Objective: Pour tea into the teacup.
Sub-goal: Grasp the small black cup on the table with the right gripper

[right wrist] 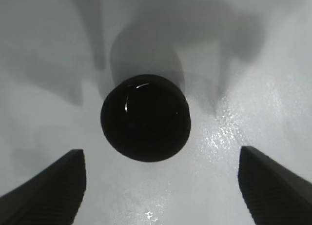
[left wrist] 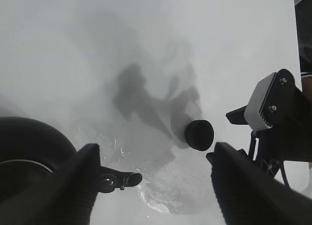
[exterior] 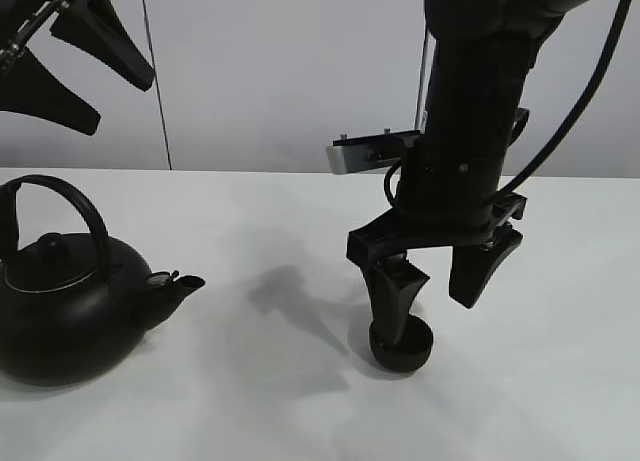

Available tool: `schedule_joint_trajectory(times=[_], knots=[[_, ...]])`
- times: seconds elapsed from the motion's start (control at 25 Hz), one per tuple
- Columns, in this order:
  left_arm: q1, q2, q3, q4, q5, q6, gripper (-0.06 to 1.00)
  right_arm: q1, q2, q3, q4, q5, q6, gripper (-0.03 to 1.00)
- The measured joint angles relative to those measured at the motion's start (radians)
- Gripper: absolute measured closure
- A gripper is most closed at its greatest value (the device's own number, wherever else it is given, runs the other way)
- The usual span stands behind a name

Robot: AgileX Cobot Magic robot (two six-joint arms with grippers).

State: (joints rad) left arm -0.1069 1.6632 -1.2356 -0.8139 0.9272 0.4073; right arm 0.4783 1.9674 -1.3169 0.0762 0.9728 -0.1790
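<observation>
The small matte-black teacup [exterior: 402,349] stands on the white table right of centre; it also shows in the left wrist view [left wrist: 199,134] and the right wrist view [right wrist: 145,117]. My right gripper [exterior: 432,306] [right wrist: 161,156] is open just above it, one finger on each side, not touching. The black teapot [exterior: 70,301] [left wrist: 27,152] sits at the left, its spout [exterior: 180,284] pointing right. My left gripper [exterior: 112,99] [left wrist: 156,152] is open and empty, high above the teapot. No stream of tea shows. Small glints [right wrist: 127,104] lie inside the cup; I cannot tell if it holds liquid.
The white table [exterior: 260,381] runs back to a pale wall [exterior: 280,71]. A wet-looking sheen [left wrist: 146,195] marks the surface near the spout and beside the cup [right wrist: 222,132]. The right arm's silver camera bracket [exterior: 372,153] juts left above the cup.
</observation>
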Motion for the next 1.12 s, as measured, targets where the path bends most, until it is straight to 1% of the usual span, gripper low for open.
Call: schedule_joint_trajectory(times=[0.4,0.68,0.92,1.12], knots=[[0.0,0.0,0.0,0.0,-0.001,0.0,0.47,0.0,0.044,-0.001,-0.001,-0.054,0.046,0.38],[0.0,0.0,0.0,0.0,-0.001,0.0,0.47,0.03,0.073,-0.003,-0.001,-0.077,0.079,0.38],[0.0,0.0,0.0,0.0,-0.001,0.0,0.47,0.032,0.074,-0.004,-0.043,-0.102,0.112,0.38],[0.0,0.0,0.0,0.0,-0.001,0.0,0.47,0.032,0.074,-0.004,-0.05,-0.104,0.126,0.38]])
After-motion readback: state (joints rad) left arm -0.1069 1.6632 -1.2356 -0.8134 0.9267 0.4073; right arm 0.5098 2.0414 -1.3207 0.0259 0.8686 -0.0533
